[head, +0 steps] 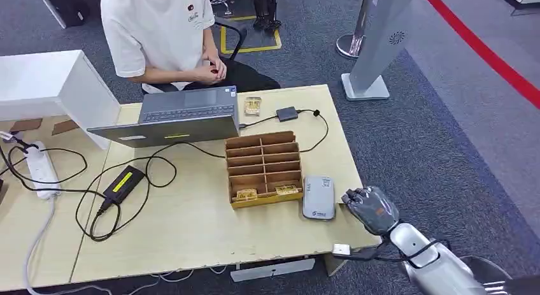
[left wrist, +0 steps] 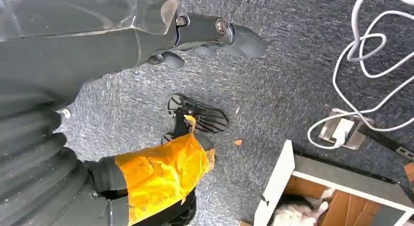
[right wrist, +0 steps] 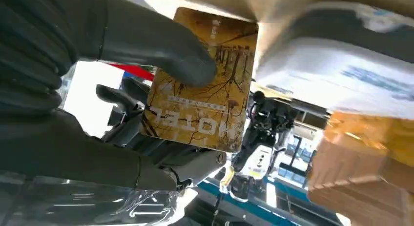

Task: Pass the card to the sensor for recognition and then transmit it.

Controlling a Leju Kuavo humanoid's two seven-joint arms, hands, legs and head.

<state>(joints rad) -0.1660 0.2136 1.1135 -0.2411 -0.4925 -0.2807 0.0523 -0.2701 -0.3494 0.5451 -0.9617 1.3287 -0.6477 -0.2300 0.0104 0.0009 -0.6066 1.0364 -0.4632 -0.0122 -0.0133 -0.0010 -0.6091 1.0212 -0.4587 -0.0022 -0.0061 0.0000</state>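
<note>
My right hand (head: 371, 209) hovers at the table's front right corner, just right of the grey card sensor (head: 318, 197). In the right wrist view a golden-brown card (right wrist: 202, 89) printed "HOTEL" is pinched between the thumb and fingers of that hand (right wrist: 146, 50). The pale sensor body (right wrist: 341, 60) lies close beyond the card's edge, and whether they touch I cannot tell. In the head view the hand hides the card. My left hand (left wrist: 215, 38) hangs over the grey carpet, fingers loosely apart and holding nothing.
A wooden divided box (head: 263, 167) with cards in its front slots stands left of the sensor. Behind it are a laptop (head: 178, 120), a loose card (head: 253, 105), a black hub (head: 287, 113) and cables. A person (head: 165, 34) sits at the far side.
</note>
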